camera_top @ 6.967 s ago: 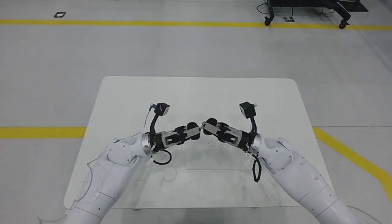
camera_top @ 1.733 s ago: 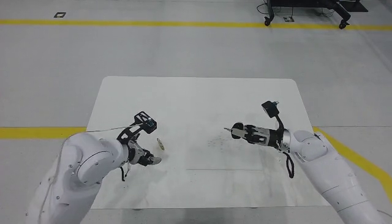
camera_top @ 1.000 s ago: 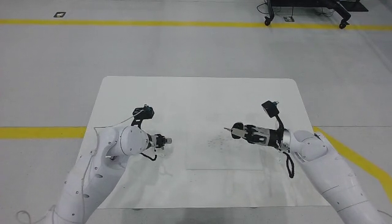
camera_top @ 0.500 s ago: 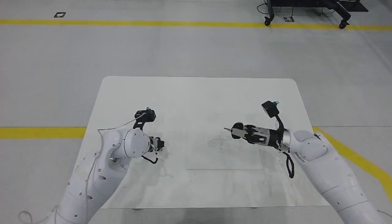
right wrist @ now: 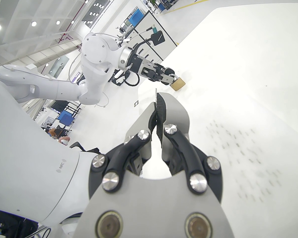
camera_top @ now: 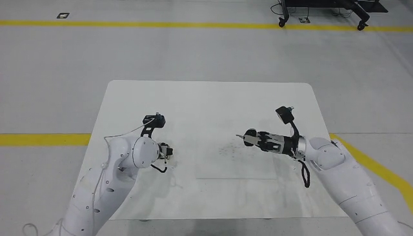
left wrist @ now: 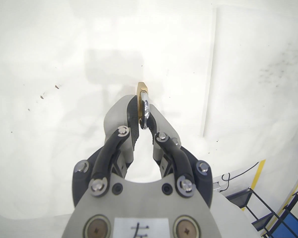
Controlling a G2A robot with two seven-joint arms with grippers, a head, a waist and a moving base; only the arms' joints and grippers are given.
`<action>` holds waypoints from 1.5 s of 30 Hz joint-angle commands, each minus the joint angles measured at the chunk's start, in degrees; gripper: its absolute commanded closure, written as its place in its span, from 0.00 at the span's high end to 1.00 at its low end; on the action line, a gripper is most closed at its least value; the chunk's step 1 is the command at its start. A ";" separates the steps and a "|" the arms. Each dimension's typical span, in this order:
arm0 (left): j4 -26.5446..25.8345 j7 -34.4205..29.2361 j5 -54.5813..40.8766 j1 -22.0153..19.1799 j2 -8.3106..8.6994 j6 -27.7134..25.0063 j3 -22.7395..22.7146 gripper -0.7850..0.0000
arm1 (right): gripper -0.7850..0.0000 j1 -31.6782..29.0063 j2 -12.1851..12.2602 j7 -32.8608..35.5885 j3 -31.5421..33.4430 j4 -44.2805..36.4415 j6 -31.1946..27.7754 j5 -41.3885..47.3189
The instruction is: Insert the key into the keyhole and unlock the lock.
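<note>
The left tool [left wrist: 142,106] is clamping the padlock [left wrist: 140,90] by its shackle, left of centre in the top view, low over the table [camera_top: 213,100]. The right tool [right wrist: 157,101] is pinching the key [right wrist: 156,92], right of centre, well apart from the padlock. Insertion and turning are seemingly both waiting to be done.

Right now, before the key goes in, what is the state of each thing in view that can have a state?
Left hand: shut on the padlock, gripping it at the shackle.
Right hand: shut on the key.
Padlock: held by the left hand, no key in it.
Key: pinched flat between the right hand's pads, tip sticking out, apart from the padlock, not inserted.
</note>
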 commanded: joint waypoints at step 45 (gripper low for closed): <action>-4.88 5.35 -18.46 4.14 -11.16 -23.38 -12.59 0.00 | 0.00 0.00 0.00 0.00 0.00 0.00 0.00 0.00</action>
